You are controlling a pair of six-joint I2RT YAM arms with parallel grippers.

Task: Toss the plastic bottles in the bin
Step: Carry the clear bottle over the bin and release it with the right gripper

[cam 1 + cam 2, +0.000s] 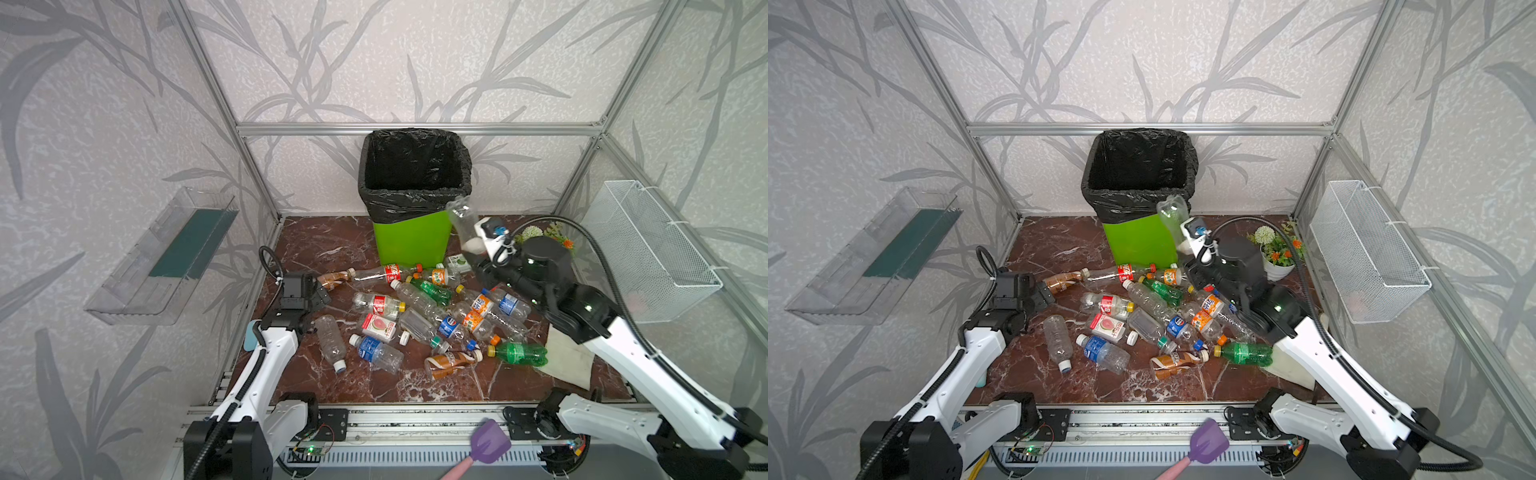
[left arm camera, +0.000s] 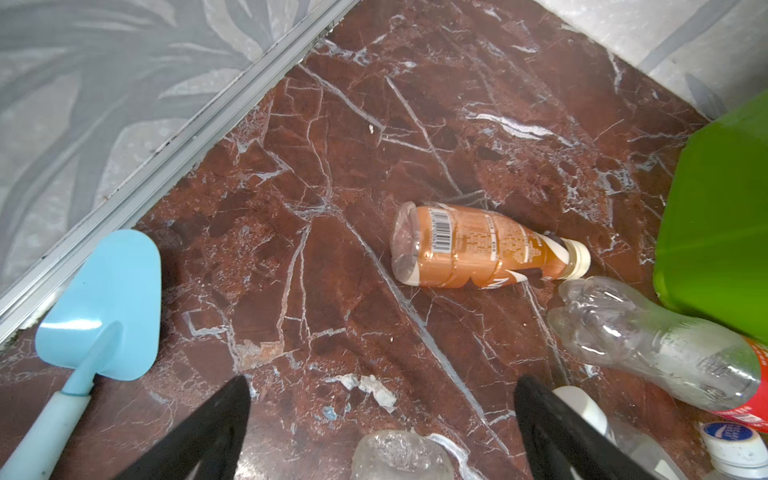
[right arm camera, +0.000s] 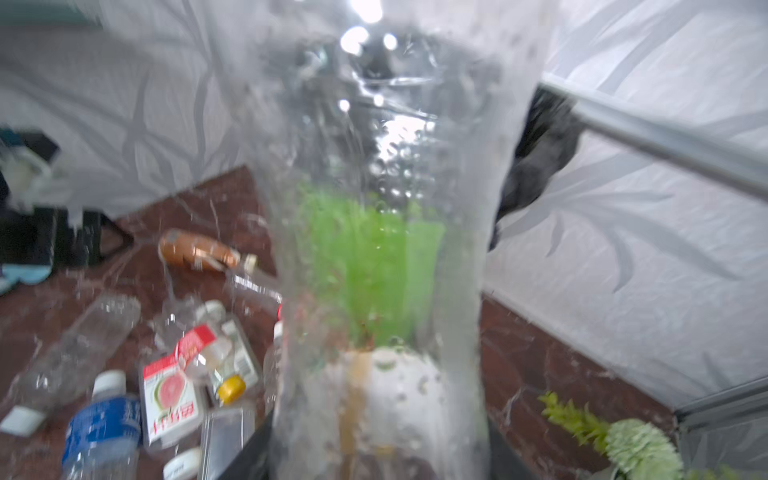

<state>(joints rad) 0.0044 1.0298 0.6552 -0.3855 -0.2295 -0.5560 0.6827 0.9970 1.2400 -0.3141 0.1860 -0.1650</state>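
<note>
Bin [image 1: 411, 243] holds black bag [image 1: 415, 166]; bottles [image 1: 378, 305] lie outside.

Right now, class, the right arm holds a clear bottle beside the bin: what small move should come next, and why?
Probably carry the clear bottle higher and back, over the bin. The right gripper is shut on it, but in both top views it sits at the bin's near right corner, not above the opening.

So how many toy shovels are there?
2. A purple shovel lies on the front rail; a light-blue shovel lies by the left wall, beside the left arm. Others may hide under the bottles.
</note>
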